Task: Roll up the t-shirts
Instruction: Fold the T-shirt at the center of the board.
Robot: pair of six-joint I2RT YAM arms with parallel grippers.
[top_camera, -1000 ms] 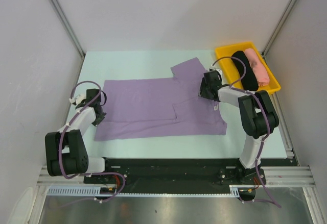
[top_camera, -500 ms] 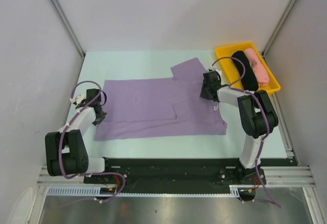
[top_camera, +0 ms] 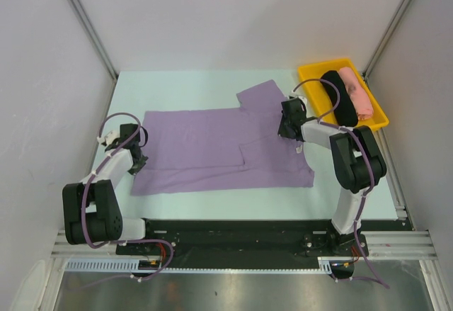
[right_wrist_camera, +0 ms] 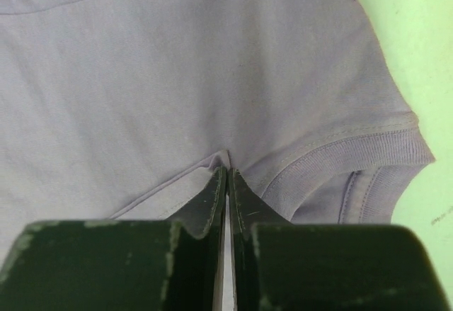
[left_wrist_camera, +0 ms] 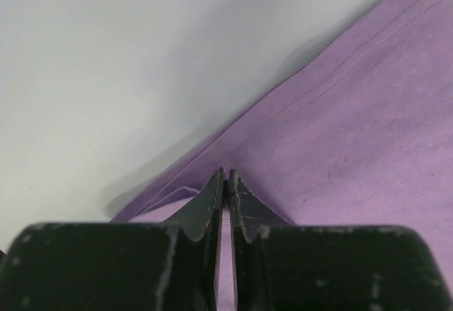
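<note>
A yellow tray (top_camera: 308, 71) sits at the far right corner of the pale table (top_camera: 184, 84), just beyond the right arm. It holds two rolled cloths lying lengthwise and touching each other: a black cloth bundle (top_camera: 338, 102) on the side nearer the table's middle, and a pink cloth bundle (top_camera: 355, 91) against the outer wall. White panels and slanted metal posts (top_camera: 85, 24) close the table in at the left, right and back. Purple cables (top_camera: 122, 118) loop over each arm.

The lavender t-shirt (top_camera: 212, 148) lies spread flat across the middle of the table, its hem towards the left arm and its neck towards the right arm. One sleeve (top_camera: 258, 95) points to the far edge, near the tray but not reaching it. A small white neck label (top_camera: 298, 150) shows just beside the right arm, whose forearm crosses the shirt's right end and hides part of it from above.

The left gripper (left_wrist_camera: 225, 178) is low at the hem. Its fingers are pressed almost together, with only a hairline slit between them, and their tips nip the hem where a small fold of cloth rises off the table. The right gripper (right_wrist_camera: 226, 176) is at the neck end. Its fingers are squeezed together on a little raised ridge of fabric just beside the ribbed collar (right_wrist_camera: 354, 148)
</note>
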